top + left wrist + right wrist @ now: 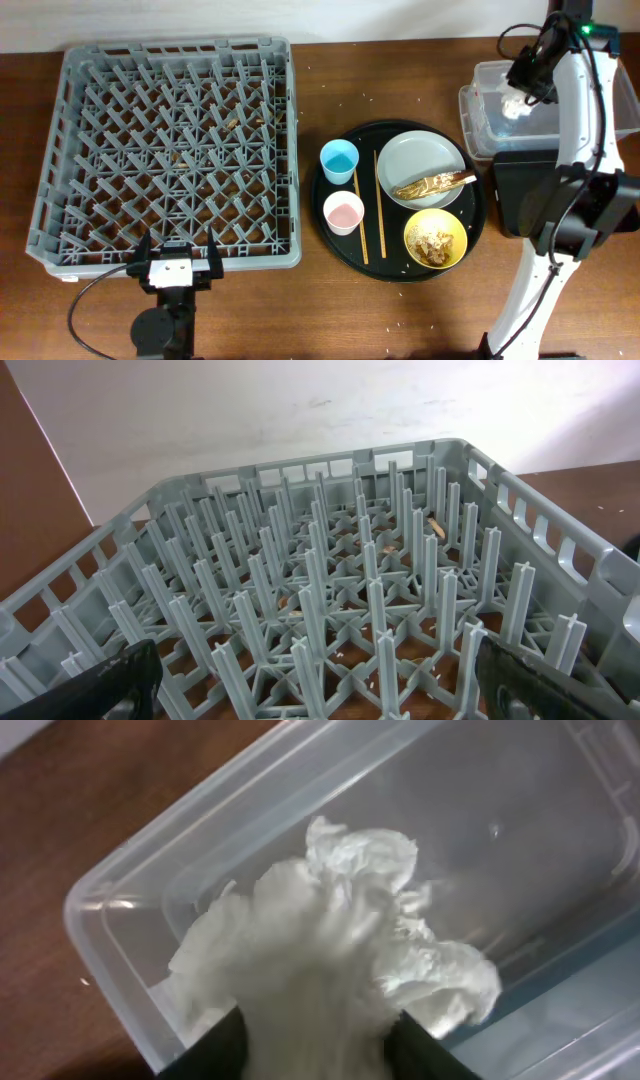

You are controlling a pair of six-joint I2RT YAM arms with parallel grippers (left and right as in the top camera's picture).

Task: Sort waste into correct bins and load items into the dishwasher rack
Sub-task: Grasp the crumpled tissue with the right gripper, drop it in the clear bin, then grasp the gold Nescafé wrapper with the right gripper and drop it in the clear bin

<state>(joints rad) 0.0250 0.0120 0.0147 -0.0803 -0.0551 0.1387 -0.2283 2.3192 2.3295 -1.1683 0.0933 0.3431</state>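
Note:
My right gripper [517, 98] is opening to release the crumpled white paper napkin [335, 935] into the clear plastic tub [478, 105], also seen in the right wrist view [110, 910]. The shallow black tray [515, 195] lies just in front of the tub. The white plate [415, 160] carries the brown-gold wrapper [435, 184]. The yellow bowl [452, 232] holds tan food scraps [436, 246]. The light-blue cup [339, 160], pinkish-white cup [343, 212] and chopsticks [357, 213] lie beside them. My left gripper [179, 262] is open at the front edge of the grey rack [170, 150], its pegs filling the left wrist view [330, 590].
The plate, bowl, cups and chopsticks sit on a large round black tray [400, 272]. Crumbs lie scattered in the rack and on the brown table. The right arm's white links stand at the table's right front.

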